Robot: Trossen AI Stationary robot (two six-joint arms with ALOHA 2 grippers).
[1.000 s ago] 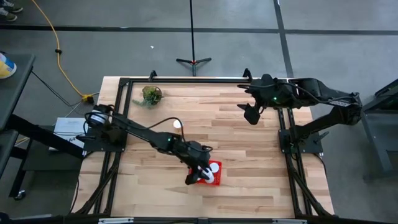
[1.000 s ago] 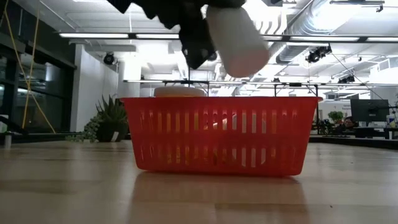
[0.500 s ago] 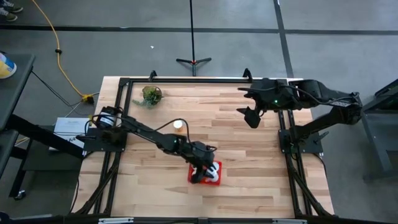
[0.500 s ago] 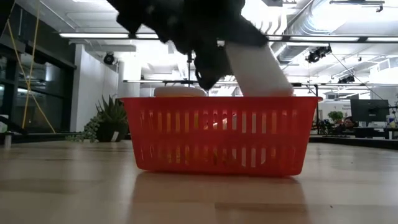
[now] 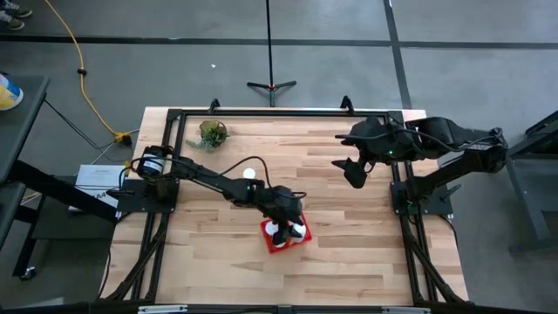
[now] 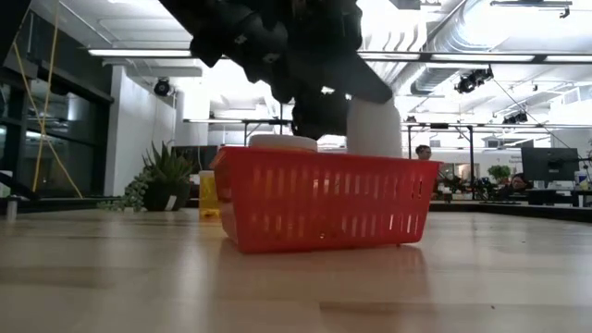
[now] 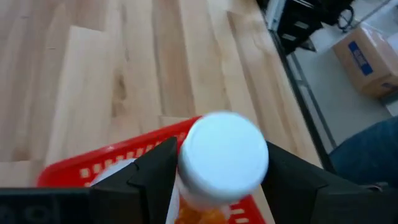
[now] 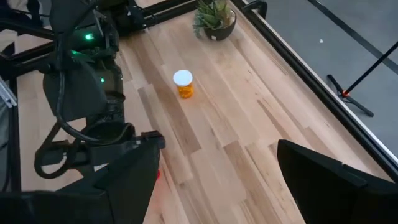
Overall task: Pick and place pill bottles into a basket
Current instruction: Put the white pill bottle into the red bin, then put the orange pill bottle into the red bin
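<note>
A: Red mesh-walled plastic is seen near the front middle of the pale wooden table (image 5: 349, 235): the small rectangular red basket (image 6: 324, 199). What is held over it?

B: A pill bottle with a white body and round white cap (image 7: 222, 155) is clamped between the dark fingers of the left gripper (image 5: 281, 228), which is lowered into the basket. Other white caps (image 6: 282, 141) are seen above its rim.

A: Is anything left outside?

B: 1 orange pill bottle (image 8: 183, 83) is left standing upright on the table, well apart from the basket, between it and the small green potted plant (image 5: 212, 133) at the far left corner.

A: And the right gripper (image 5: 353, 173)?

B: It is held above the table's far right part, its fingers spread wide with nothing between them.
</note>
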